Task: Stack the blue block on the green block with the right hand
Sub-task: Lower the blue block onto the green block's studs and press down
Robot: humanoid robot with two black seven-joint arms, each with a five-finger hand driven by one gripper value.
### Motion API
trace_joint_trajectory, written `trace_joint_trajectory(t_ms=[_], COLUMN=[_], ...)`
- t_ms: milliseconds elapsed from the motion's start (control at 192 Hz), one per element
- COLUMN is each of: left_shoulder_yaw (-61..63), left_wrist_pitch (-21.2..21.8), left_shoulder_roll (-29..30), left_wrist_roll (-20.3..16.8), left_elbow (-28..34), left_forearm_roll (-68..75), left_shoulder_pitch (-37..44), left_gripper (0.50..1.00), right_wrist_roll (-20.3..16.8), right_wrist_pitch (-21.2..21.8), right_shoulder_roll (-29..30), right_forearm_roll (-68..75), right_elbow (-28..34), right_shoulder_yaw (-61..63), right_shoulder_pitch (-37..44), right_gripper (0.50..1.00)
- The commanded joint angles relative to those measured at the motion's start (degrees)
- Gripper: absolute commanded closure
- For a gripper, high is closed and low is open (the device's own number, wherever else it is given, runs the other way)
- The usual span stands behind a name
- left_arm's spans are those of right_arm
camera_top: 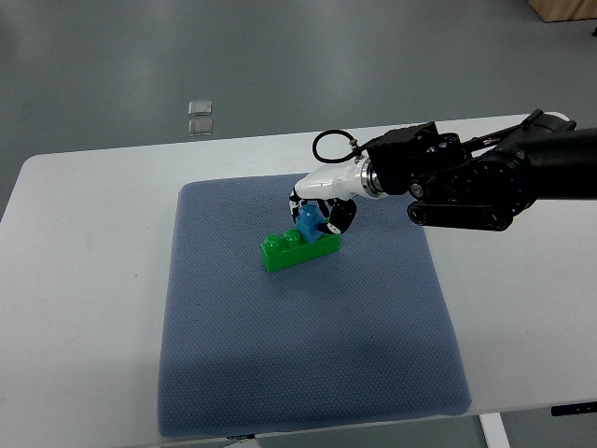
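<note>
The near edge of the white table [84,373] carries nothing but the front of a blue-grey mat [308,355], which lies flat and covers most of the middle of the table. Past the bare front half of the mat, the green block [284,252] sits toward the mat's far side, a long brick lying at a slant, its left studs uncovered. The blue block [309,222] rests on top of the green block, over its right half, touching it. The right robot hand [320,213] is wrapped around the blue block, white and black fingers [341,217] closed on its sides, so it is grasping that block from above and behind. One finger reaches down just beside the green block's right end. The black arm [485,182] runs off from the green block up and to the right, crossing the far right corner of the mat and leaving at the right edge. A black cable loop [328,145] stands at the wrist. Beyond the table, well behind the green block, two small square plates [200,116] lie on the grey floor [280,56].
</note>
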Motion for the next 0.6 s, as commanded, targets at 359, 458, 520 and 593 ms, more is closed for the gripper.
trace_joint_trajectory(t_ms=[359,458,520,593], left_shoulder_yaw=[0.0,0.0,0.0,0.0], left_wrist_pitch=[0.0,0.0,0.0,0.0], left_shoulder_roll=[0.0,0.0,0.0,0.0], left_wrist_roll=[0.0,0.0,0.0,0.0], left_elbow=[0.0,0.0,0.0,0.0], left_forearm_roll=[0.0,0.0,-0.1,-0.1], left_shoulder_pitch=[0.0,0.0,0.0,0.0], left_gripper=[0.500,0.500,0.500,0.500], right_wrist_roll=[-0.2,-0.2,-0.2,-0.1], right_wrist_pitch=[-0.3,-0.9,-0.9,-0.9], right_shoulder_roll=[0.9,1.1,1.0,0.9], right_forearm_roll=[-0.4,-0.5,-0.4,-0.4], right_elbow=[-0.1,-0.1,-0.1,-0.1], right_shoulder_yaw=[-0.3,-0.4,-0.8,-0.8], right_shoulder_pitch=[-1.7,-2.1,-2.0,-2.0], right_gripper=[1.000,1.000,1.000,1.000])
